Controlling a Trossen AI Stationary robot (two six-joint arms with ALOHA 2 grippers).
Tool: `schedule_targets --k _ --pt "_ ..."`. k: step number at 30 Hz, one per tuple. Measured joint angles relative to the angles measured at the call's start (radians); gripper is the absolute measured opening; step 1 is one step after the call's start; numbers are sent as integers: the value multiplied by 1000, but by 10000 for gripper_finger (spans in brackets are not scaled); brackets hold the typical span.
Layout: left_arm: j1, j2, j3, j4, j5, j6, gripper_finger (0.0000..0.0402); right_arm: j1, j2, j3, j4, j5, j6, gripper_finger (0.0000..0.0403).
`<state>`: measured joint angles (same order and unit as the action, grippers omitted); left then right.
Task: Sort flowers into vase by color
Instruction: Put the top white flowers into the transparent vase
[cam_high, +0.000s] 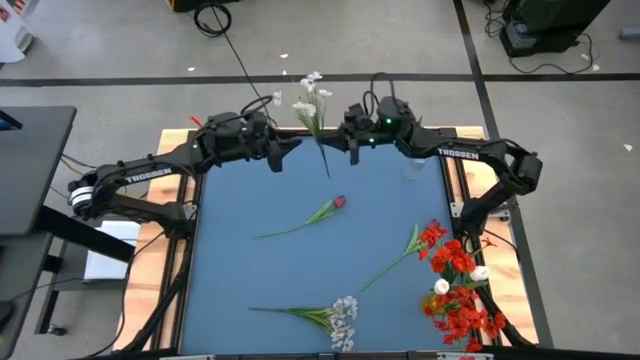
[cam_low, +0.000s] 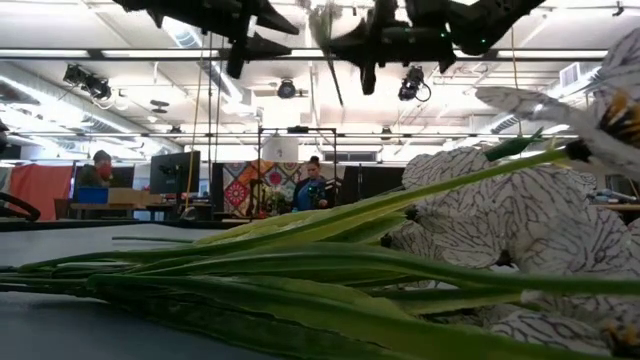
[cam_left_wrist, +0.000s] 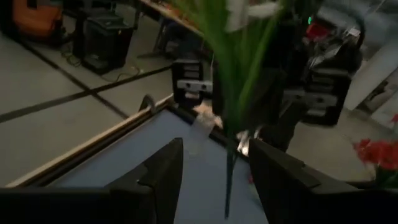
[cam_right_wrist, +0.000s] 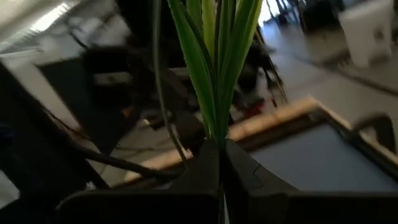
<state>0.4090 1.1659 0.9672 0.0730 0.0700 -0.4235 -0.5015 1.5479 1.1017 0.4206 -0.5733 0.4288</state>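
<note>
My right gripper (cam_high: 333, 137) is shut on a white-bloomed flower (cam_high: 312, 95) with long green leaves, held high over the table's far edge. It also shows in the right wrist view (cam_right_wrist: 219, 155). My left gripper (cam_high: 283, 150) is open and empty just left of that flower. In the left wrist view (cam_left_wrist: 214, 177) the stem (cam_left_wrist: 230, 174) hangs a little beyond the open fingers. On the blue table lie a dark red bud (cam_high: 338, 203) on its stem, a spray of tiny white blossoms (cam_high: 342, 318) and red blooms (cam_high: 450, 255). My right gripper pinches the white flower's stem and leaf bundle (cam_right_wrist: 217, 134) between its two fingers, part-way along the stem. The fingers come level from the table's right and lie across the stem. The flower is lifted clear, its blooms up and its stem end (cam_high: 328, 172) hanging below.
A small clear vessel (cam_high: 415, 168) stands at the far right of the table. A bunch of red blooms with white buds (cam_high: 462, 305) lies at the near right corner. Wooden rails (cam_high: 170, 240) edge the table. People sit in the room beyond (cam_low: 312, 185).
</note>
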Motion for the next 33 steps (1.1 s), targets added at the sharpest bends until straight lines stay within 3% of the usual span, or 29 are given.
schedule_targets --k 3,7,13,18,22,25,33 --pt "-11 52 0 99 5 -5 187 13 -8 -18 98 -21 14 10" --pt "-21 120 -1 262 93 30 187 36 -5 -23 104 -24 3 10" --pt "-7 146 -1 383 106 50 178 64 -5 -22 96 3 -12 10" --pt "10 146 0 412 196 78 127 77 -5 -22 95 50 -12 10" --pt "12 146 0 410 221 86 63 83 -5 -22 89 55 -9 15" --pt "16 146 0 408 245 128 15 84 -5 -22 72 55 -13 43" --pt "60 142 0 410 324 122 6 43 -5 -22 -163 48 -51 184"
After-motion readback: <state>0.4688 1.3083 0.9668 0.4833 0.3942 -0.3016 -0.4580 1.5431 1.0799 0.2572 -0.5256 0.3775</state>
